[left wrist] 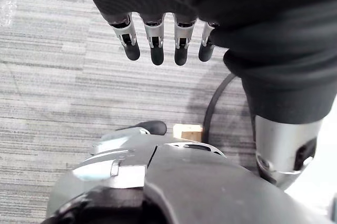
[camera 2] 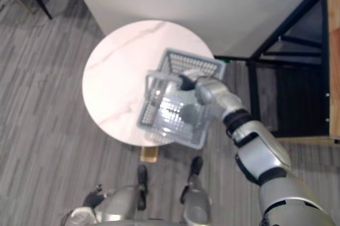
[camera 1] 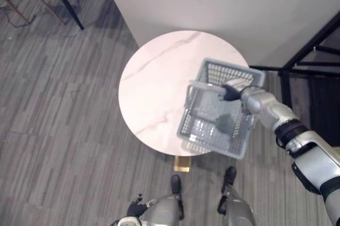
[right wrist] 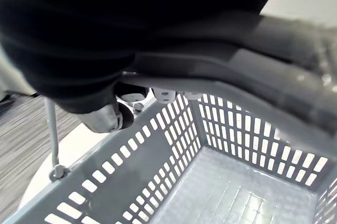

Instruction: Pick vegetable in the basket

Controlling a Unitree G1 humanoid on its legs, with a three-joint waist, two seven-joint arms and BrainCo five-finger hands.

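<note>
Right arm reaching forward from the lower right, elbow bent and forearm angled inward, with the right hand (camera 1: 231, 92) over the near-right part of the round marble tabletop (camera 1: 154, 88). The hand is wrapped round the handle (camera 1: 204, 86) of a grey slotted basket (camera 1: 223, 72). In the right wrist view the handle (right wrist: 221, 84) passes directly beneath the dark ribbed cover, though the fingertips themselves are hidden behind it. The basket hangs just below the hand, tilted, its far wall under the wrist and its near end jutting past the tabletop edge over the floor (camera 1: 58, 130). Seen from the wrist, the slotted walls (right wrist: 158, 145) and gridded bottom lie open below the palm. Whether the basket touches the tabletop cannot be told. Left arm lowered at the robot's side, with the left hand (camera 1: 135, 207) well apart from the basket and the tabletop. Its fingers (left wrist: 154, 37) are straight, side by side with small gaps, and point down at the grey plank floor with nothing between them. Beyond the right hand are a white wall (camera 1: 212, 2) and, to its outer side, a black metal frame (camera 1: 313, 50).
</note>
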